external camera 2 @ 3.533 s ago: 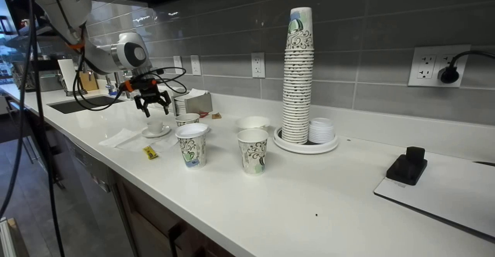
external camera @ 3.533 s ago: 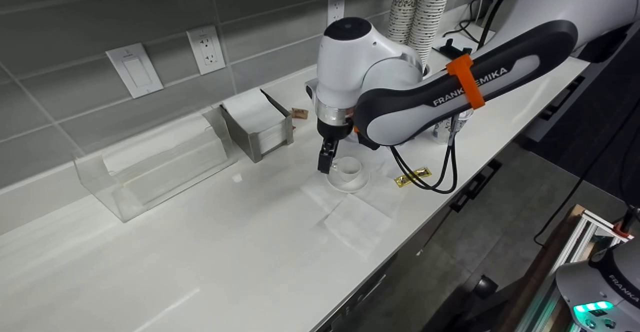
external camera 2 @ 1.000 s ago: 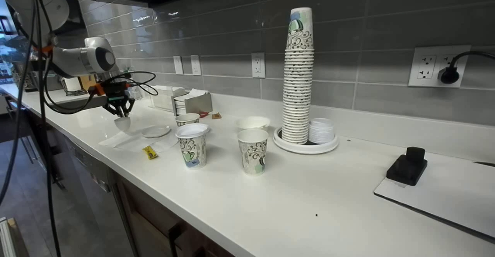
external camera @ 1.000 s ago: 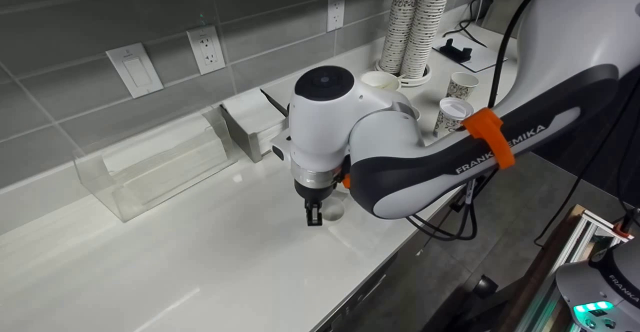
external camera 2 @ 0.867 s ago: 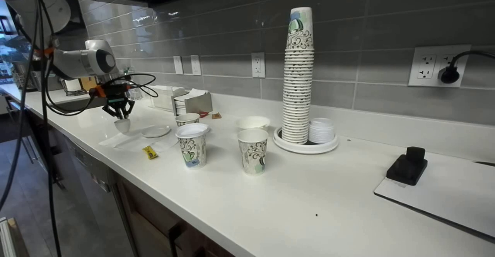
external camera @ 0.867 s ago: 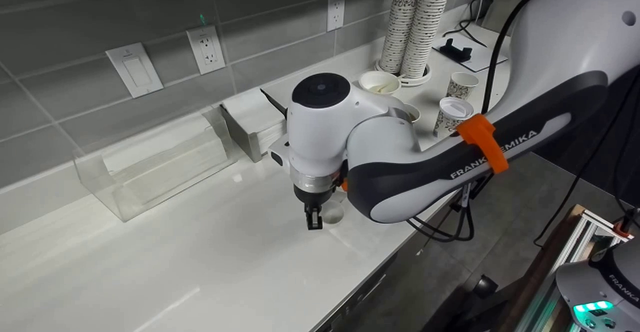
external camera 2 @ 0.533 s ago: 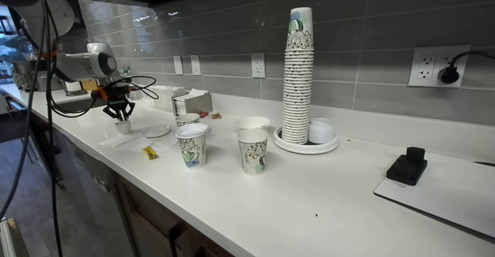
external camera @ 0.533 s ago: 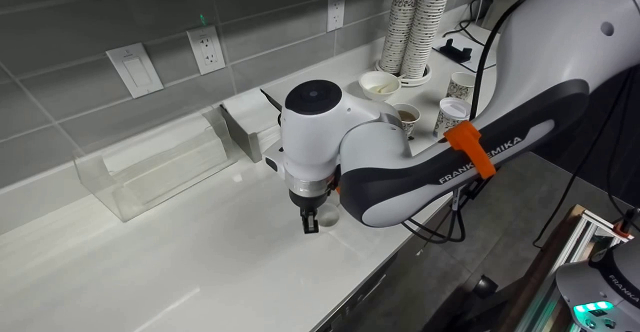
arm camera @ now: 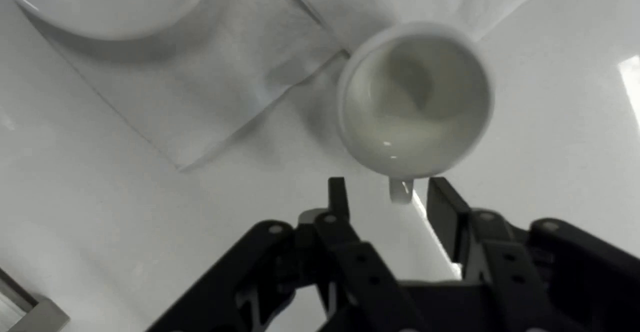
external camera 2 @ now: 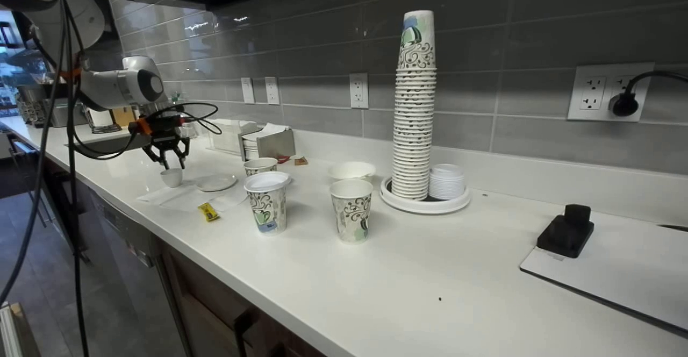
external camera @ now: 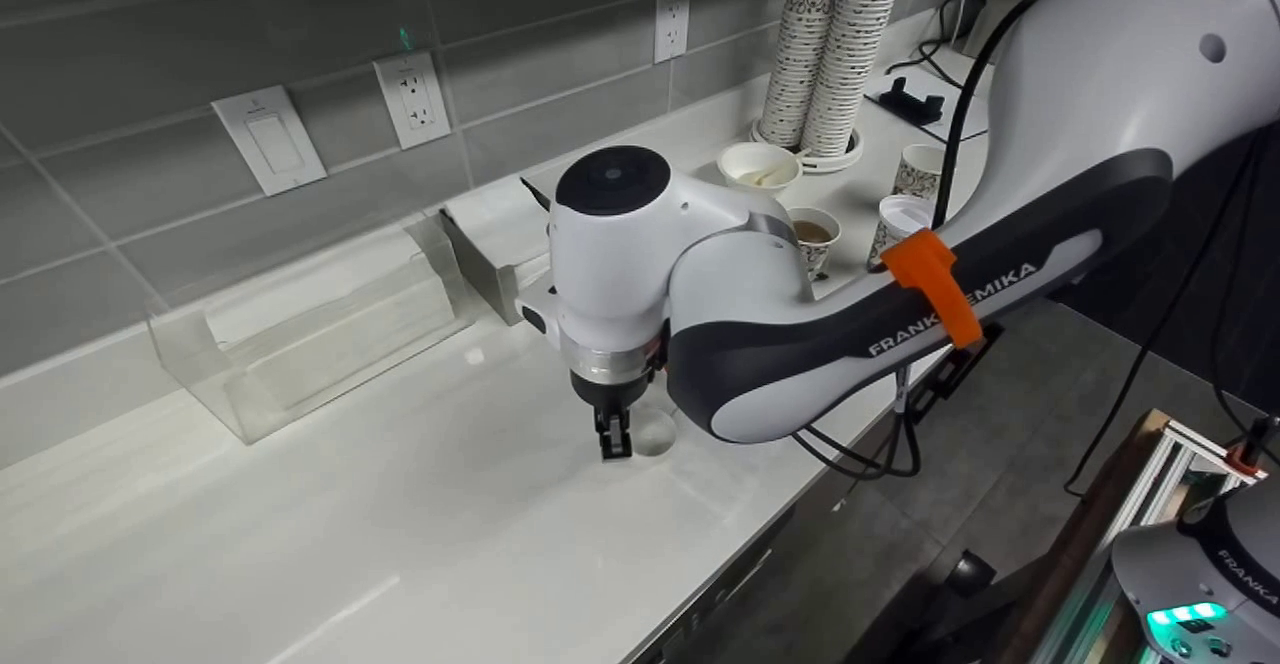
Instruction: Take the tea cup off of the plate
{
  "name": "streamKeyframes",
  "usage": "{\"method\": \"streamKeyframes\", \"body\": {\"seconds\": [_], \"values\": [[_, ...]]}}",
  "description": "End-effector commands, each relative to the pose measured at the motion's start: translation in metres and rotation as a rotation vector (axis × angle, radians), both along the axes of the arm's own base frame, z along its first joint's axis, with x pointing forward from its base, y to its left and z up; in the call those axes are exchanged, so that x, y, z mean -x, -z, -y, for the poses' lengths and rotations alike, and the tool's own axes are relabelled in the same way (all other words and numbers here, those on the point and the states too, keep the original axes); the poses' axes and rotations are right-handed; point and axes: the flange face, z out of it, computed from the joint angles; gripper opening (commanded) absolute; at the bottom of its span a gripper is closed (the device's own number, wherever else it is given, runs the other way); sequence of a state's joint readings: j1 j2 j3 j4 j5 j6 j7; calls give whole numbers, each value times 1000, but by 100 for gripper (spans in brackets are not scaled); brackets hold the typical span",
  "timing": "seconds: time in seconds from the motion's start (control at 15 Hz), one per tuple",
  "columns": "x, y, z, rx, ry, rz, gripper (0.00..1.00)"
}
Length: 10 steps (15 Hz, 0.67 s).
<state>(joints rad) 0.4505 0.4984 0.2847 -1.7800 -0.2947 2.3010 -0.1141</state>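
Note:
The tea cup (arm camera: 415, 97), small and white, stands upright on the counter at the edge of the paper napkins, apart from the plate. It shows in both exterior views, beside and below the fingertips. Its handle (arm camera: 401, 190) points back between my two black fingers, with a gap on each side. My gripper (arm camera: 387, 192) is open and touches nothing that I can see. The plate (external camera 2: 216, 183), a flat white saucer, lies bare on the napkins to the side of the cup; the wrist view cuts it off at the top left.
Paper cups (external camera 2: 266, 206) (external camera 2: 352, 212), a yellow packet (external camera 2: 208, 212) and a white bowl (external camera 2: 352, 171) stand beyond the plate. A napkin holder (external camera: 495, 264) and a clear bin (external camera: 320, 344) sit along the wall. The counter's front edge (external camera: 715, 584) is near the cup.
The cup was on the plate at first, then hung from the shut gripper beside it. It came down to the counter. Now the jaws have opened and the arm has risen slightly.

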Motion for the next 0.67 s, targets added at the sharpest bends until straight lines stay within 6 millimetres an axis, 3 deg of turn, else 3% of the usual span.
{"method": "streamKeyframes", "body": {"seconds": [0.0, 0.13, 0.27, 0.4, 0.6], "values": [[0, -38, 6, -26, 10, -3, 79], [-5, -58, 18, -70, 53, -9, 91], [-18, -84, 50, -97, 182, 18, 100], [-29, -103, 96, -91, 307, 23, 100], [-21, -120, 168, -58, 418, -15, 100]]}}
